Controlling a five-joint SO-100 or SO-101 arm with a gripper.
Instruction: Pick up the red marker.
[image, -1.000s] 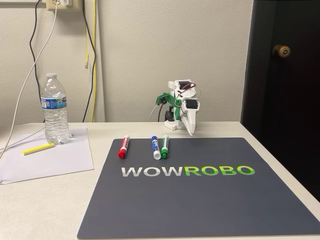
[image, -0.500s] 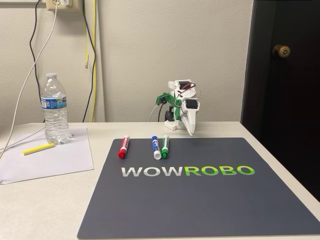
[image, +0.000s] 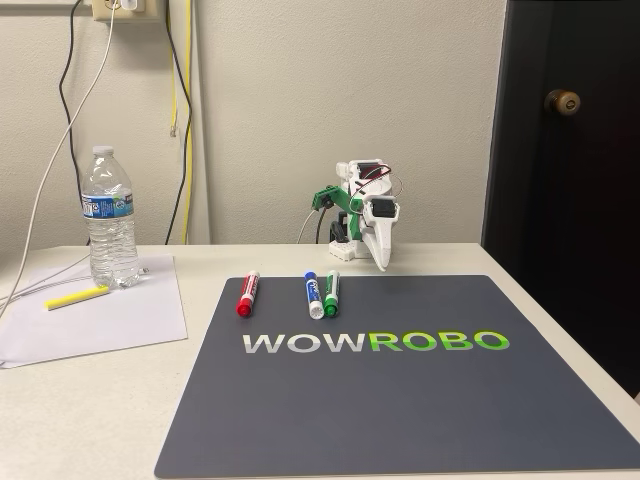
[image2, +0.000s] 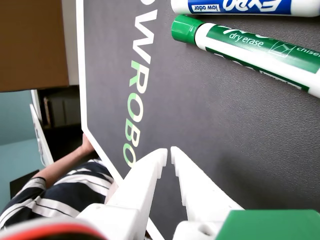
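A: Where is the white two-finger end effector (image2: 168, 154)?

B: In the wrist view its two toothed fingers are pressed nearly tip to tip with nothing between them, so it is clenched and empty, poised over the dark grey rubber mat (image2: 210, 125). In the fixed view the end effector (image: 381, 265) points down at the mat's far edge, below the small white and green robot arm (image: 358, 205).

A: What lies nearest to it?

B: A green-capped whiteboard marker with a white barrel (image2: 250, 50), and just beyond it a blue-labelled whiteboard marker (image2: 240, 6). In the fixed view the two lie side by side, close together.

A: And the short red-capped whiteboard marker with the white barrel?

B: It lies flat on the mat (image: 247, 294), left of the blue one in the fixed view, apart from both, untouched by the end effector.

A: Farther out?

B: On the pale counter (image: 90, 420), a white paper sheet (image: 100, 320) carries a yellow stick (image: 76, 297) and a clear plastic water bottle (image: 110, 218). The wrist view shows a person's striped sleeve (image2: 65, 192) past the mat's edge.
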